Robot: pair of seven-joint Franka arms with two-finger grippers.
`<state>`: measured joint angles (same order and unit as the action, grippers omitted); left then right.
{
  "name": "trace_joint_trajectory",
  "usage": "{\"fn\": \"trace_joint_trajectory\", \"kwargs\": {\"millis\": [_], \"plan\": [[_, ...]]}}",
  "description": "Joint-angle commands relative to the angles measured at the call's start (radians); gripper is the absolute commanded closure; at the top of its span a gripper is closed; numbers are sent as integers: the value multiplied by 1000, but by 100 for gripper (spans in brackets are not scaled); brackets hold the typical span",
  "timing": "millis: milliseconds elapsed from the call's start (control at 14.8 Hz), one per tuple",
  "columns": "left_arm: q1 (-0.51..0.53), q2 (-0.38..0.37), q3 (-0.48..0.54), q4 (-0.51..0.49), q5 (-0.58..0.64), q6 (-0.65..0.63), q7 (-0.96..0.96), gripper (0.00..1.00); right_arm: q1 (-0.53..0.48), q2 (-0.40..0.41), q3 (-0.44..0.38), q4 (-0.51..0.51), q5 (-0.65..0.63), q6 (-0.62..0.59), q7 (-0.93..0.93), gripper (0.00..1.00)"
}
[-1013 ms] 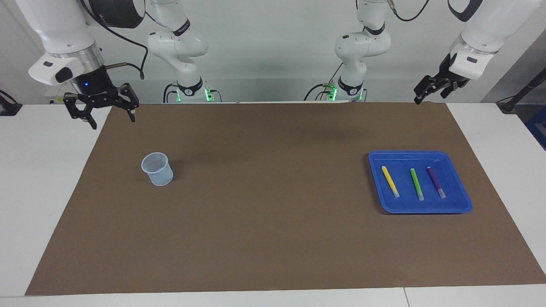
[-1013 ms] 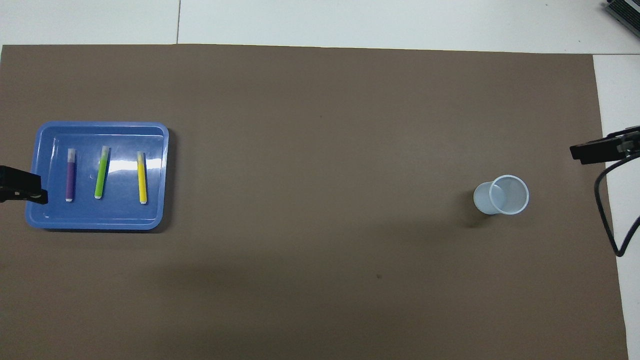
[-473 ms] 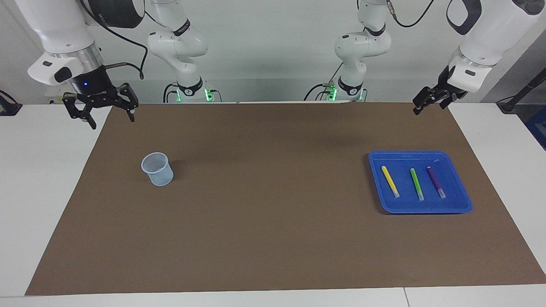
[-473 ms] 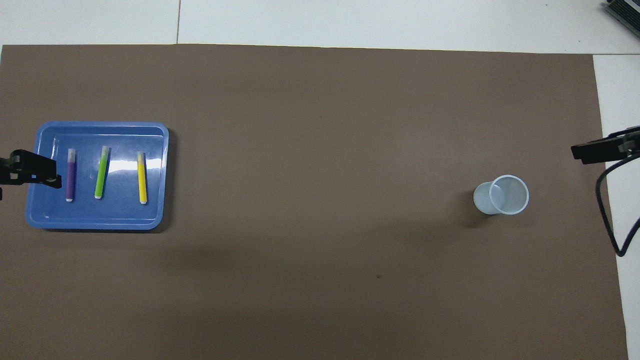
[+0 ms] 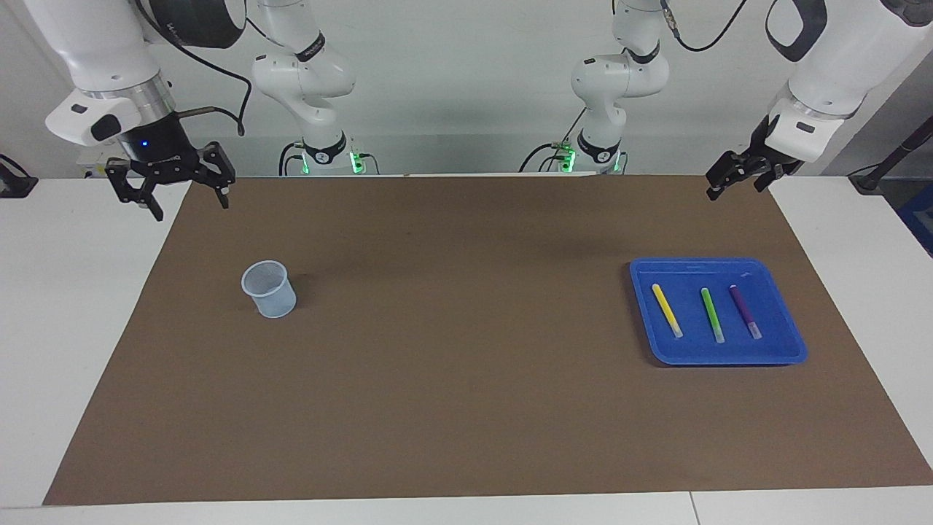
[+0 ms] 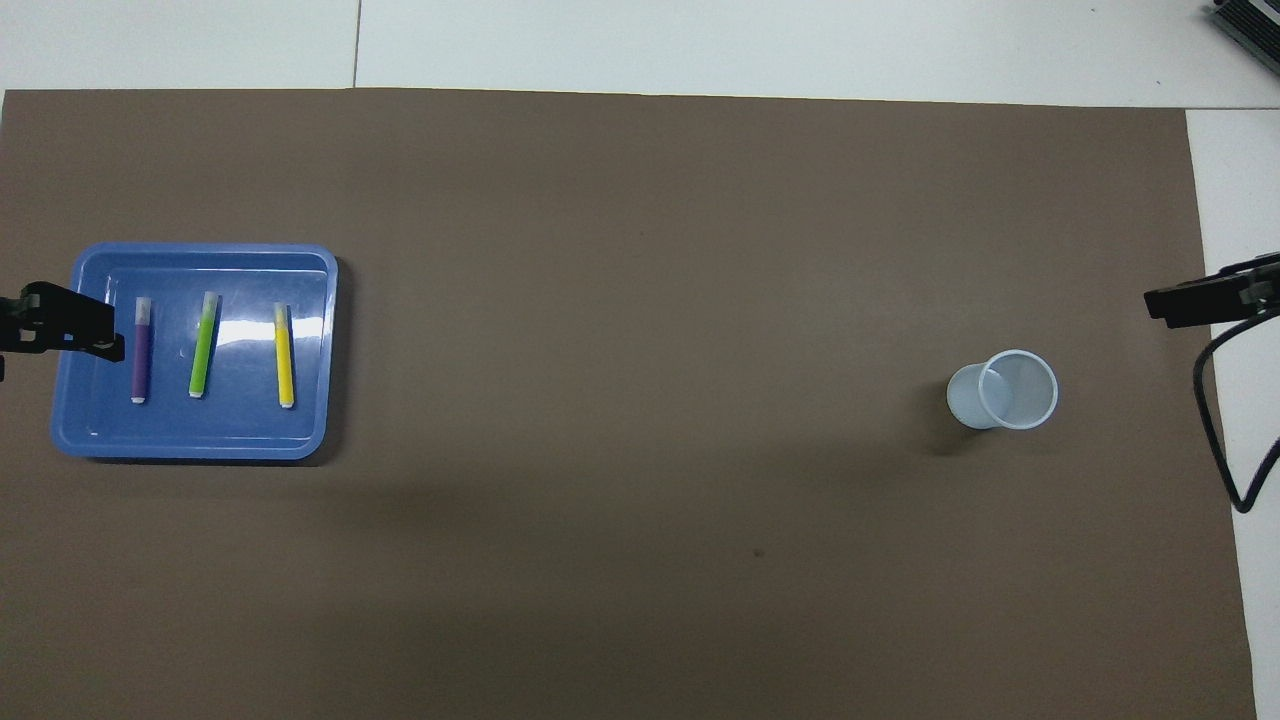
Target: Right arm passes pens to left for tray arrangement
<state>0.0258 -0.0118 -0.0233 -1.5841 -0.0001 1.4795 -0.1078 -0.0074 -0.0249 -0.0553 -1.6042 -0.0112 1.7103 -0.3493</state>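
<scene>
The blue tray (image 5: 793, 348) (image 6: 200, 252) lies on the brown mat toward the left arm's end. In it, side by side and apart, lie the yellow pen (image 5: 666, 309) (image 6: 284, 356), the green pen (image 5: 711, 314) (image 6: 203, 345) and the purple pen (image 5: 745, 310) (image 6: 141, 352). My left gripper (image 5: 732, 182) (image 6: 70, 335) hangs high in the air, open and empty, well clear of the tray; from above it overlaps the tray's outer rim beside the purple pen. My right gripper (image 5: 191, 198) (image 6: 1190, 303) waits raised over the mat's edge at its own end, open and empty.
A translucent pale-blue cup (image 5: 270, 289) (image 6: 1005, 390) stands upright on the mat (image 5: 466, 379) toward the right arm's end. White table (image 5: 73, 306) borders the mat on three sides. A black cable loop (image 6: 1215, 440) hangs near the right gripper.
The left gripper has swung a little, drifting in the overhead view from the tray's nearer outer corner to beside the purple pen. The right arm, pens and cup have stayed put.
</scene>
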Motion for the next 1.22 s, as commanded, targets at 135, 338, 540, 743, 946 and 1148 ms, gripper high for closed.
{"fn": "trace_joint_trajectory", "kwargs": {"millis": [135, 338, 540, 743, 946, 1148], "plan": [[-32, -14, 25, 16, 8, -33, 14, 0, -6, -3, 0, 1, 13, 5, 18, 0], [-30, -22, 25, 6, 8, -19, 16, 0, -8, -1, 0, 3, 16, 2, 18, 0], [-37, -22, 26, 3, 6, -18, 14, 0, -12, -1, -1, 3, 14, 2, 16, 0], [-40, -23, 25, 1, 6, -15, 17, 0, -14, -3, -1, 3, 16, -1, 16, 0], [-38, -24, 25, 1, 6, -15, 17, 0, -17, -1, -5, 3, 16, -3, 15, 0], [-40, -24, 25, 1, 6, -13, 16, 0, -23, -3, -3, 3, 14, -3, 15, 0]]}}
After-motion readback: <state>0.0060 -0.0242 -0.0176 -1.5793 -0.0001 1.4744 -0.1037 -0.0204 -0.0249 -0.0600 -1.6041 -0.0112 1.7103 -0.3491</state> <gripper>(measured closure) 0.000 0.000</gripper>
